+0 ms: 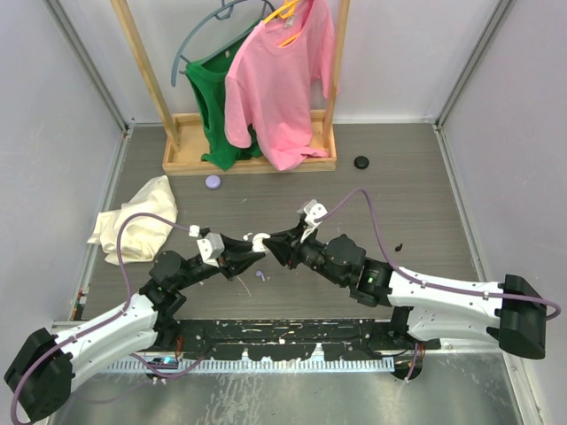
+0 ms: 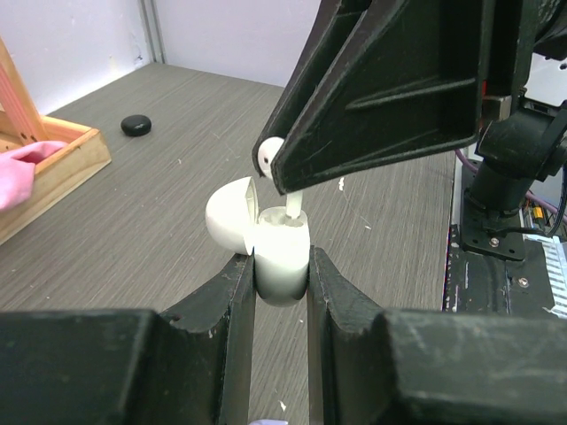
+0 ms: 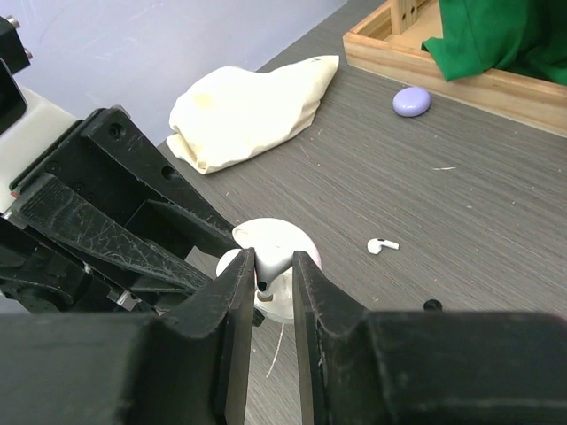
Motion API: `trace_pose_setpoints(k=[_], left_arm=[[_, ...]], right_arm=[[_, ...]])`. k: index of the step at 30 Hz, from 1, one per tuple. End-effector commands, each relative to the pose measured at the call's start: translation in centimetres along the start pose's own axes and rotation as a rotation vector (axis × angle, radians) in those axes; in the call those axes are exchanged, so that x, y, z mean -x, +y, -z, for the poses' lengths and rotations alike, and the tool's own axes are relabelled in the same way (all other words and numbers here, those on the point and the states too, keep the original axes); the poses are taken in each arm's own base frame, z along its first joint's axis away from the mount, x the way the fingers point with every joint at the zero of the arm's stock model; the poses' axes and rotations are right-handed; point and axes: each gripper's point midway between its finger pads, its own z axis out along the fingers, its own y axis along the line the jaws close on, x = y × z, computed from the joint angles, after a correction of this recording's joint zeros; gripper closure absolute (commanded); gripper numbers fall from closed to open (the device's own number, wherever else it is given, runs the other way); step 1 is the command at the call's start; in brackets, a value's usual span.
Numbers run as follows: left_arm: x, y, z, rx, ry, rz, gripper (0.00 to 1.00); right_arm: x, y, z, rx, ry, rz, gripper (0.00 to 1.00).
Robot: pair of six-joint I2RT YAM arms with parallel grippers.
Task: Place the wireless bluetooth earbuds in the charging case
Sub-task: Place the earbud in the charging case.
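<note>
Pinches the white case upright at frame centre with the left gripper, clenched on its flanks, lid tipped open to the left so the sockets face up. Grasps a white earbud in the right gripper, clenched on it from the side, head up and stem down, presumably to let the stem drop straight in. Stem tip at the mouth of one socket; cannot tell how deep, nor whether the other socket is filled. Likely calls for a straight push down, then a release.

Loose on the table: second earbud left of centre, well apart. Lilac case by the rack, upper left; black case, upper right; both shut.
</note>
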Motion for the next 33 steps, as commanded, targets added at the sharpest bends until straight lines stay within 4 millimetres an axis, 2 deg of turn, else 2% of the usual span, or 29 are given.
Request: trace_pose_setpoints(k=[1, 12, 19, 25, 33], left_arm=[[1.9, -0.2, -0.3, -0.009, -0.073, -0.028, 1.00], [1.9, 0.4, -0.1, 0.025, -0.075, -0.024, 1.00], [2.1, 0.4, 0.0, 0.031, -0.083, -0.027, 1.00], [2.1, 0.4, 0.0, 0.032, -0.084, -0.023, 1.00], [2.0, 0.6, 0.0, 0.040, -0.080, -0.023, 1.00]], right_arm=[[1.6, 0.9, -0.6, 0.025, -0.079, -0.036, 0.80], [0.6, 1.1, -0.2, 0.030, -0.045, -0.062, 0.80], [-0.4, 0.3, -0.4, -0.014, -0.028, -0.086, 0.76], [-0.3, 0.0, -0.3, -0.032, -0.035, -0.106, 0.66], [1.2, -0.4, 0.4, -0.058, -0.066, -0.107, 0.49]])
